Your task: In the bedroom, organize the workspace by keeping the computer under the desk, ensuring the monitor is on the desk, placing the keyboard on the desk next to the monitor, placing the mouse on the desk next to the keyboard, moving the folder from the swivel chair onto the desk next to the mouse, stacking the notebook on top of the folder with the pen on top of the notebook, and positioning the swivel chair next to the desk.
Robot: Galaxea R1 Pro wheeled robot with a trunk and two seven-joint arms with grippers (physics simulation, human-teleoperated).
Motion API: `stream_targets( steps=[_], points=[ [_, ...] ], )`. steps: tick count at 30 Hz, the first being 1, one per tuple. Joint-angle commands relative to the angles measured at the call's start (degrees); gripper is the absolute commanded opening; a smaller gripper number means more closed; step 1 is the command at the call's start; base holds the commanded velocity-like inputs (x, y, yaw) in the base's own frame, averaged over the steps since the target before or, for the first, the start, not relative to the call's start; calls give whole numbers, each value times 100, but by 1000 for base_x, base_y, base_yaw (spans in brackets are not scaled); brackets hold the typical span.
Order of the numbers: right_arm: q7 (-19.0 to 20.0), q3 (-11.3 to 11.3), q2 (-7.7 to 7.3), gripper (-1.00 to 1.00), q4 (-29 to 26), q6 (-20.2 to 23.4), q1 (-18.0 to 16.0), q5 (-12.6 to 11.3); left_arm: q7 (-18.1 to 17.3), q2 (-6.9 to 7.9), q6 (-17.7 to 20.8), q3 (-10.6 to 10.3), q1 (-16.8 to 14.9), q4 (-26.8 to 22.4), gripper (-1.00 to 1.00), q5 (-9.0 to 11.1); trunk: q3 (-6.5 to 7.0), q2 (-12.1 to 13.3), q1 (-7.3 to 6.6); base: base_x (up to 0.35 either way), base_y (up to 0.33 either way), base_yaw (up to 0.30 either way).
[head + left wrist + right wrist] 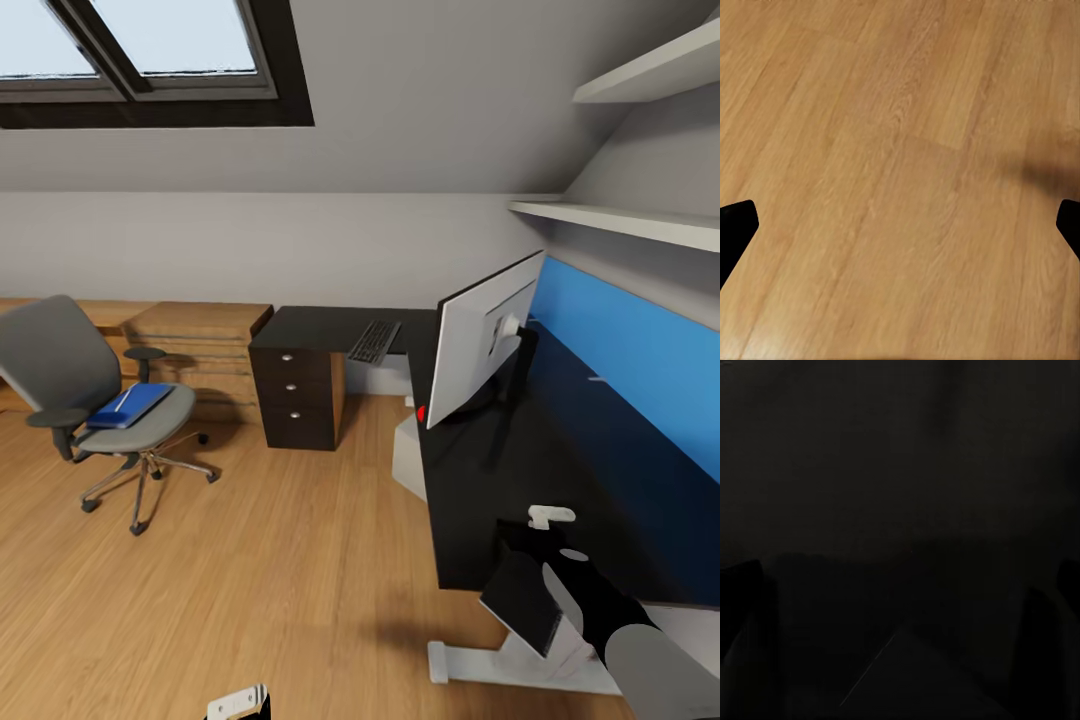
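The grey swivel chair (60, 375) stands on the floor at the left, apart from the desk, with the blue folder (130, 405) lying on its seat. On the black L-shaped desk (310, 325) rests the keyboard (375, 342). Beside it the monitor (485, 345) stands with its pale back towards me. The light grey computer (408, 458) sits under the desk. My right gripper (548, 518) (904, 577) hovers open over the dark desk top. My left gripper (238, 705) (900, 225) hangs open above bare floor. Mouse and pen are out of view.
A black three-drawer unit (300, 395) stands under the desk's left end, with low wooden shelving (195, 340) along the wall behind the chair. White shelves (620, 218) hang above a blue wall panel (640, 350). The dark notebook sits beside my right wrist.
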Motion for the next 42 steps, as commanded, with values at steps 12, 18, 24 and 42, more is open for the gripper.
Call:
stream_targets(
  steps=[12,18,24,42],
  points=[
    [-5,45,-5,100,226,46,2,-35,22,-1,-16,-17,-4,31,100,58,-6,-2,2,35,0,0],
    [0,38,-17,100,155,52,2,-41,22,-4,-12,-17,-4,38,100,58,-6,-2,2,0,0,0],
    [6,31,-39,100,-350,303,9,-43,22,-4,-7,-17,-4,54,100,58,-6,-2,2,0,0,0],
    [9,-214,-170,100,-2426,1906,438,-121,22,-7,-15,-11,-4,226,100,51,-6,-2,2,0,0,0]
  ],
)
